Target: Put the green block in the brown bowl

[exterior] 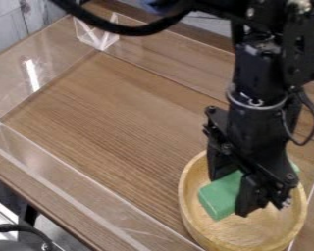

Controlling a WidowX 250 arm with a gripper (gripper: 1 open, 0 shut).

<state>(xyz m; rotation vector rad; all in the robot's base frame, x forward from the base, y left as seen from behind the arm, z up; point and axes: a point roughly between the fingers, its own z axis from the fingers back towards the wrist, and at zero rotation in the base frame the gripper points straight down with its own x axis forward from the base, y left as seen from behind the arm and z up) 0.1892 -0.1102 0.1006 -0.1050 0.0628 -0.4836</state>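
Note:
The light-brown wooden bowl (196, 222) sits at the table's front right, partly cut off by the bottom edge. Over its inside hangs the bright green block (224, 197), tilted and partly hidden by the black fingers (261, 192). My gripper (241, 192) is shut on the block, reaching down into the bowl's opening from above. I cannot tell whether the block touches the bowl's floor.
The wooden tabletop (114, 108) stretches left and back from the bowl. A clear low wall (42, 54) borders the left and far sides. The black arm (271, 59) rises above the bowl at the right.

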